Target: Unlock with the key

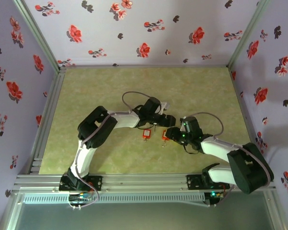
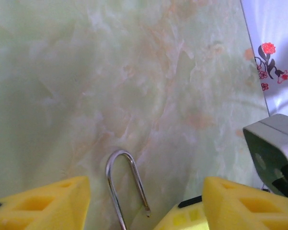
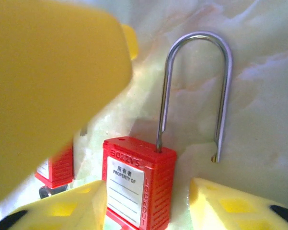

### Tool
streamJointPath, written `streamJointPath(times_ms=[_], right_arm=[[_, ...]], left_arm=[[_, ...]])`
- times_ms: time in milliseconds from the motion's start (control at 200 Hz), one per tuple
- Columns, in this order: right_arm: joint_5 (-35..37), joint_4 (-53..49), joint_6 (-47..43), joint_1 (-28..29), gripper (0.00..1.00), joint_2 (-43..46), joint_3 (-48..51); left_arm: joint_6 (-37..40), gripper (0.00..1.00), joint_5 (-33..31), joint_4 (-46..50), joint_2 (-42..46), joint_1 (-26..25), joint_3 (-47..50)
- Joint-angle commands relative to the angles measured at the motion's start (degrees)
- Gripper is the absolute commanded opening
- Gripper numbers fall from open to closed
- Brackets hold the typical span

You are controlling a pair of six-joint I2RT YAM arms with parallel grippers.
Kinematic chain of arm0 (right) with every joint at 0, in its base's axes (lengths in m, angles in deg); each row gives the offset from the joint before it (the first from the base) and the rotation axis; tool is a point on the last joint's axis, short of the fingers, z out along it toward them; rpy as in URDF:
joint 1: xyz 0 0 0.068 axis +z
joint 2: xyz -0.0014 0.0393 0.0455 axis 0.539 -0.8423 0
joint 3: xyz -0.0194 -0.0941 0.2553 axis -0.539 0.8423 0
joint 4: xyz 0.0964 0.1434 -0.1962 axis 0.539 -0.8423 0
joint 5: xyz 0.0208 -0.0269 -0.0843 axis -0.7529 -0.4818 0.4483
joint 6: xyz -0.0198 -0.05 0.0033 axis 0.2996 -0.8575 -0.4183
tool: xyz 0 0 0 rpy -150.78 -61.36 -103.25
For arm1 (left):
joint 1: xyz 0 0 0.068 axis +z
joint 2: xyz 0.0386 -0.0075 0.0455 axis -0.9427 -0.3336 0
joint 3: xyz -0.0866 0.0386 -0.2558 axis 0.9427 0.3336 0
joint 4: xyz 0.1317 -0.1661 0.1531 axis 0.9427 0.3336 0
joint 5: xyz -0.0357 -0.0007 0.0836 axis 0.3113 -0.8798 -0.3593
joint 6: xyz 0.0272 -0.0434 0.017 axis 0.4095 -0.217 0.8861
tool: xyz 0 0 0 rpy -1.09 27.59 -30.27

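Broad green marbled counter (image 1: 86, 96), boxed in by lilac walls (image 1: 134, 28) printed with red flowers. Left arm (image 1: 93, 129) reaching in from the near left, right arm (image 1: 244, 165) from the near right, tips almost meeting over the middle of the counter.

Left jaws spread wide: yellow fingers (image 2: 38, 206) well apart in the left wrist view, pinching nothing, with a steel loop (image 2: 120, 184) lying on the counter in the gap and touching neither side. Grey block (image 2: 273, 153) at the right edge of that view.

Right jaws also spread: yellow fingertips (image 3: 239, 206) on either side of the red padlock (image 3: 139, 187), a sliver of counter visible between lock and right-hand finger, no squeeze on the body. Large blurred yellow shape (image 3: 52, 72) close to the lens at upper left.

From above, two small red pieces on the counter just beneath the arm tips, one at (image 1: 145, 134), the other beside it (image 1: 165, 135); both are padlocks.

Second red body (image 3: 55, 167) to the padlock's left, partly hidden by the yellow blur; also a padlock.

Shackle (image 3: 196, 72) open: one leg seated in the padlock, free end hanging clear beside the body. White label (image 3: 124, 191) reading "PROPERTY OF".
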Motion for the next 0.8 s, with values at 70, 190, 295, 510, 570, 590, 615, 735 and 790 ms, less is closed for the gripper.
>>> streamJointPath(times_ms=[70,190,295,510,570,590,615,735,790], right_arm=[[5.29,-15.11,-1.32,-0.62,0.58,6.28,-0.63],[7.3,-23.66,-2.94,-0.67,0.66,13.64,-3.04],[9.74,-31.61,-4.4,-0.68,0.76,21.22,-5.21],[17.56,-42.08,-8.52,-0.71,0.97,34.04,-9.92],[20.64,-42.72,-9.81,-0.75,0.99,35.48,-11.57],[21.84,-42.82,-10.6,-0.76,0.99,35.52,-12.17],[23.28,-42.84,-11.7,-0.8,0.99,35.3,-12.93],[31.52,-40.26,-16.58,-2.54,0.99,30.96,-16.14],[34.47,-36.72,-19.12,-3.82,0.99,27.77,-17.1]], left_arm=[[-2.46,0.85,-1.28,-4.14,4.04,1.78,0.91],[-1.88,1.0,-3.56,-2.5,8.45,2.94,0.74],[-0.18,1.0,-6.21,0.07,12.87,4.38,0.65],[10.24,1.0,-13.72,7.89,25.55,5.79,1.55],[15.55,1.0,-18.85,9.7,30.39,5.86,3.65],[17.48,1.0,-20.73,9.84,32.1,5.87,4.88],[19.5,1.0,-23.12,9.73,34.43,6.0,6.64],[27.04,1.0,-35.02,9.3,45.24,9.32,16.24],[27.05,1.0,-37.53,10.16,49.6,13.41,20.31]])
